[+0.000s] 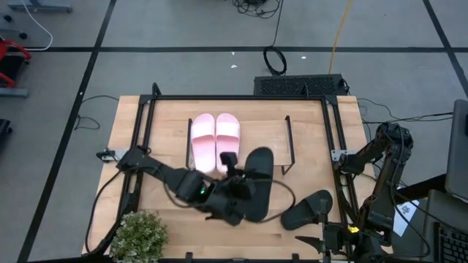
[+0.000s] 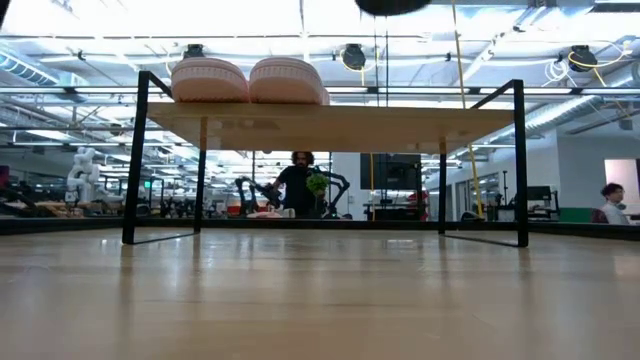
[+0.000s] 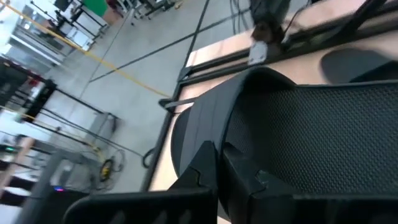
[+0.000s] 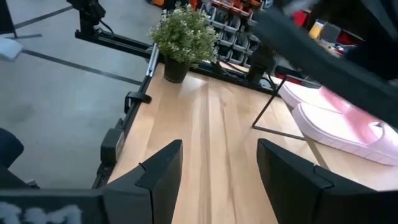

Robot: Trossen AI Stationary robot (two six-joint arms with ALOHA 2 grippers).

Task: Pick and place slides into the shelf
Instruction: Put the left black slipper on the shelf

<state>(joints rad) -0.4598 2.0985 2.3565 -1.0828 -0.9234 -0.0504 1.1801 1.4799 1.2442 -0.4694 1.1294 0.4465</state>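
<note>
The pink pair (image 1: pixel 216 141) lies on the shelf's wooden top (image 1: pixel 256 120), soles down, and also shows in the low view as the pink pair (image 2: pixel 248 82). My left gripper (image 1: pixel 232 188) is shut on one black slide (image 1: pixel 257 183) in front of the shelf. Only that slide's underside (image 2: pixel 390 5) shows at the top edge of the low view. The other black slide (image 1: pixel 307 210) lies flat on the table to its right. My right gripper (image 4: pixel 217 174) is open and empty near the table's near right corner. My left gripper holds the black slide by its long left edge (image 1: pixel 245 191), coming level from the table's left. In the left wrist view one finger (image 3: pixel 249 180) lies against the slide's ribbed surface (image 3: pixel 323 143); the other finger shows on the outer side of the slide's edge. The slide is lifted clear of the table.
A potted plant (image 1: pixel 139 234) stands at the table's near left corner. The shelf's black frame legs (image 2: pixel 135 160) stand on the tabletop, with open room beneath the board. Room is free on the board to the right of the pink pair. People show in the room beyond.
</note>
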